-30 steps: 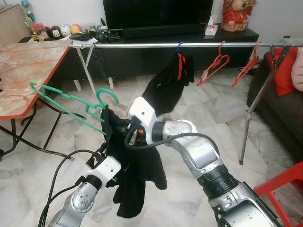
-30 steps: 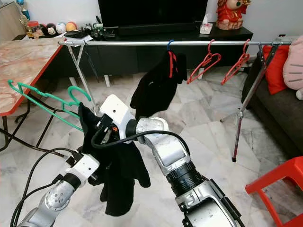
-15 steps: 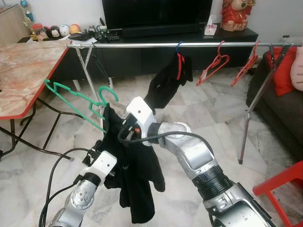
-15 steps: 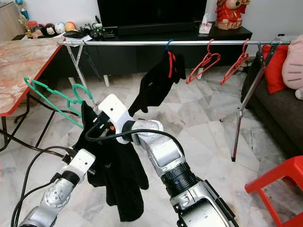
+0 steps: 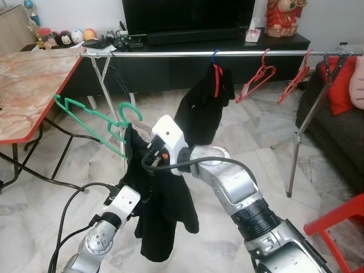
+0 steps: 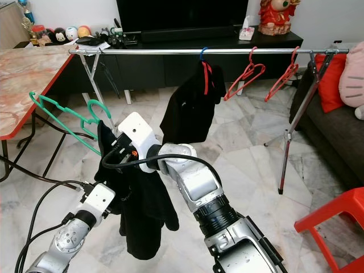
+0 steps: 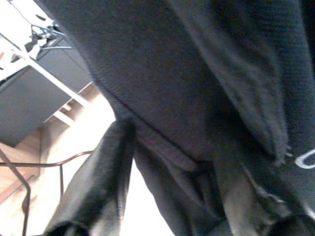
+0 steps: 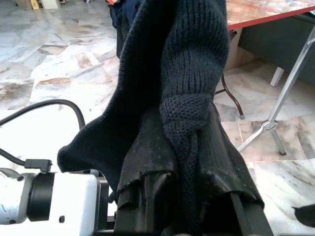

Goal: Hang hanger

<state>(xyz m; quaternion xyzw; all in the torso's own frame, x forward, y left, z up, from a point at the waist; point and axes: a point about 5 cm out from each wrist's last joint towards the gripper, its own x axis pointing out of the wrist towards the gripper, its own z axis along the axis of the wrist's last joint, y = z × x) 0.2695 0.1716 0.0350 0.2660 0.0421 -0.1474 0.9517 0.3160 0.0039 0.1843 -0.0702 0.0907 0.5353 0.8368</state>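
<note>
the green hanger [image 5: 91, 122] sits up and to the near left, its hook curling above the bunched black garment [image 5: 162, 210] that hangs from it, and its long axis runs slantwise from the red-edged table [image 5: 28, 91] down toward the grippers. the right gripper [image 8: 189, 162] reaches across from the right and is clamped on the knitted fabric at the garment's top, just beside the hook. the left gripper [image 5: 128, 196] comes up from below, buried in the cloth; whether its fingers are closed i cannot tell. the silver rail [image 5: 227, 53] lies well apart, farther back and higher, running left to right with another black garment [image 5: 202, 108] and red hangers [image 5: 256, 79] on it. judging by this, the hook must travel up and away, and the right arm is nearer to it.
</note>
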